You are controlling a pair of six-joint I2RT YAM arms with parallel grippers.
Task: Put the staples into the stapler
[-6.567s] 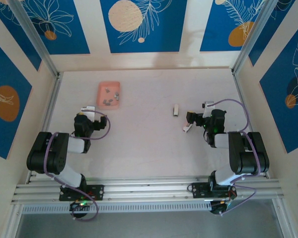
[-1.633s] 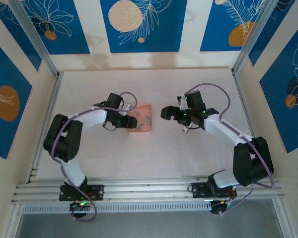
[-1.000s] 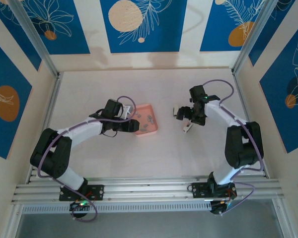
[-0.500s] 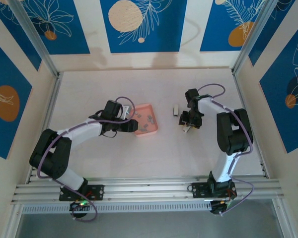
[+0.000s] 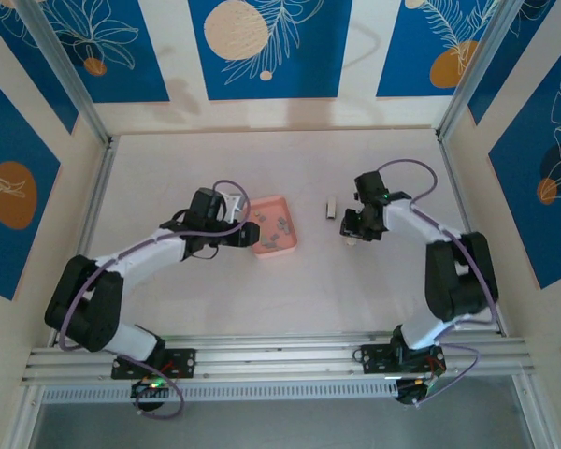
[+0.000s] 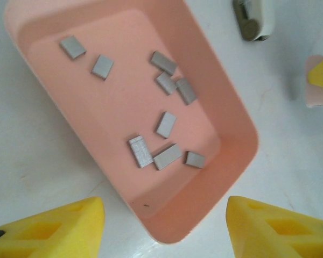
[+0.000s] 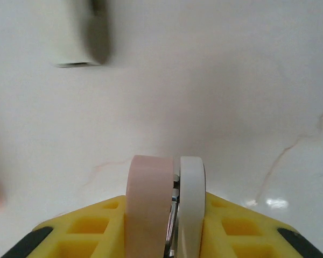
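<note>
Several small grey staples lie loose in the salmon-pink tray, and from above the staples show as grey specks in the tray mid-table. My left gripper is open, its yellow fingers standing either side of the tray's near corner without touching it; from above, the left gripper sits at the tray's left end. My right gripper is shut on the stapler, a pink half and a white half with metal between them. In the top view the right gripper points down at the table, right of the tray.
A small white and grey block lies between the tray and the right gripper; the block looks blurred in the right wrist view and the block lies beyond the tray in the left wrist view. Walls ring the table.
My right gripper has closed on the stapler, which lay on the table a second ago. The left gripper has begun to close at the tray.
</note>
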